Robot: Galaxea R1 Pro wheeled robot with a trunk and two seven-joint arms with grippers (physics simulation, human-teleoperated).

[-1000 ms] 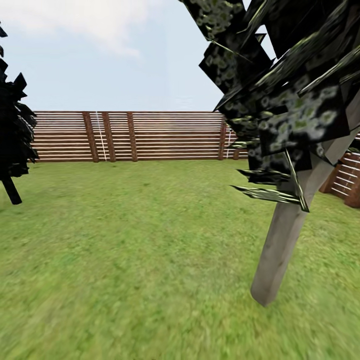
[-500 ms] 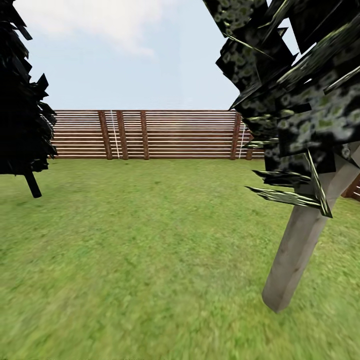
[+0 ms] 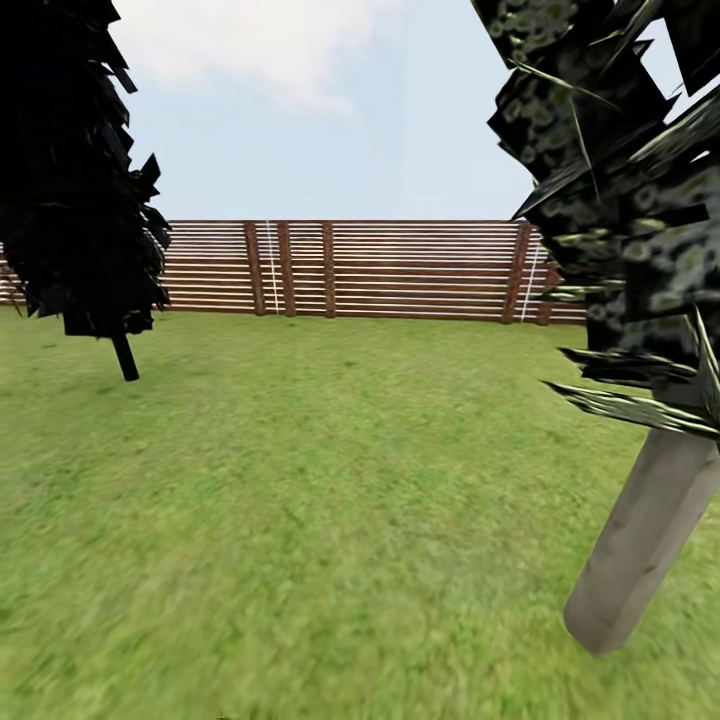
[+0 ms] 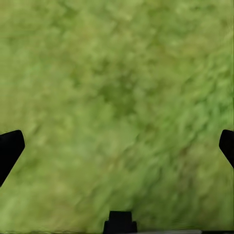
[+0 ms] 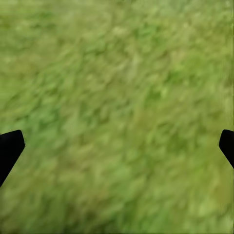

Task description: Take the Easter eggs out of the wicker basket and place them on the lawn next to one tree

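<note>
The lawn (image 3: 300,500) spreads out in short mottled green grass as far as the garden fence. The Easter eggs and the wicker basket are out of view. A tree with a bare grey-brown trunk (image 3: 640,550) leans at the near right, with dark mottled foliage and spiky fronds (image 3: 620,200) hanging over it. My left gripper (image 4: 117,146) is open over bare grass, its black fingertips (image 4: 9,148) far apart. The right gripper (image 5: 117,146) is open too, with only grass between its fingertips (image 5: 9,146).
A dark narrow cone-shaped tree (image 3: 80,170) stands at the left on a thin trunk (image 3: 125,358). A brown horizontal-slat wooden fence (image 3: 400,268) closes off the far side of the grass. Open grass lies between the two trees.
The whole view has swung left: the fence, the grey trunk and the dark cone-shaped tree have all slid to the right in the picture. More of the cone-shaped tree now shows.
</note>
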